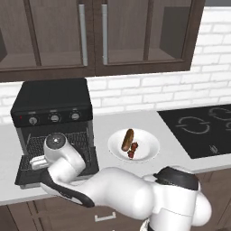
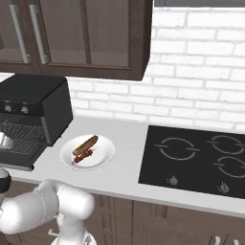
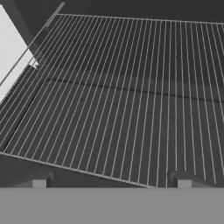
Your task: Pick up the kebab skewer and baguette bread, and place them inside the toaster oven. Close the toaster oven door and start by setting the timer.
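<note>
On the left, my fingers (image 3: 111, 183) stand spread wide and empty over the wire rack (image 3: 122, 100) of the toaster oven (image 1: 52, 106), whose door (image 1: 27, 173) lies dropped open on the worktop (image 2: 124, 158). To the right, well apart from my hand, the baguette bread (image 1: 127, 139) and the kebab skewer (image 1: 133, 149) lie side by side on the white plate (image 1: 149, 151). I judge the good move is to back out without snagging the rack, swing right and come down squarely over one item.
</note>
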Controlling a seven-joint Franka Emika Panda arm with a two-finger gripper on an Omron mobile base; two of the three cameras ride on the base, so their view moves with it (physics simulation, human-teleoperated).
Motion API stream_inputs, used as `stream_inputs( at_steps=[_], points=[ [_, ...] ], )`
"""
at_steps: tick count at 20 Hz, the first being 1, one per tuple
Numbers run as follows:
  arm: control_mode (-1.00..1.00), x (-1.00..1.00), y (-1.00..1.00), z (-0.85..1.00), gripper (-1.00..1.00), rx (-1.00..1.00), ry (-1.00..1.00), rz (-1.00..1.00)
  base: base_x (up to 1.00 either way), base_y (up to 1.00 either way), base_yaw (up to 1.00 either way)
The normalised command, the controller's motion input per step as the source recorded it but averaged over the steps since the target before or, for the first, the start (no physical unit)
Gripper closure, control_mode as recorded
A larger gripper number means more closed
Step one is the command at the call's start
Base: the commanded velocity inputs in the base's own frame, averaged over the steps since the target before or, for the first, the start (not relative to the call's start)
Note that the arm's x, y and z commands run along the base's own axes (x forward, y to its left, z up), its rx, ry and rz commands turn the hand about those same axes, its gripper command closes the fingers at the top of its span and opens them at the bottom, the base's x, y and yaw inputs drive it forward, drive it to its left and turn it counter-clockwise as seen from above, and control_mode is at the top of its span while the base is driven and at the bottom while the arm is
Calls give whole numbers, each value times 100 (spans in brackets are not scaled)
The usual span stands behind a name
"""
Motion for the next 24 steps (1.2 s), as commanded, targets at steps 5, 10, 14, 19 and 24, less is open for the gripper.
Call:
stream_inputs(
  at_steps=[5, 10, 14, 19, 24],
  points=[
    [-100, -8, -43, 82, -100, 5, 3, 0, 0, 0, 0],
    [-100, -45, -96, 42, -100, 11, 7, -4, 0, 0, 0],
    [-100, -47, -100, 17, -100, 10, 5, -8, 0, 0, 0],
    [-100, -4, -100, 4, -100, 10, 10, -12, 0, 0, 0],
    [-100, 8, -100, 0, -100, 12, 13, -14, 0, 0, 0]
  ],
)
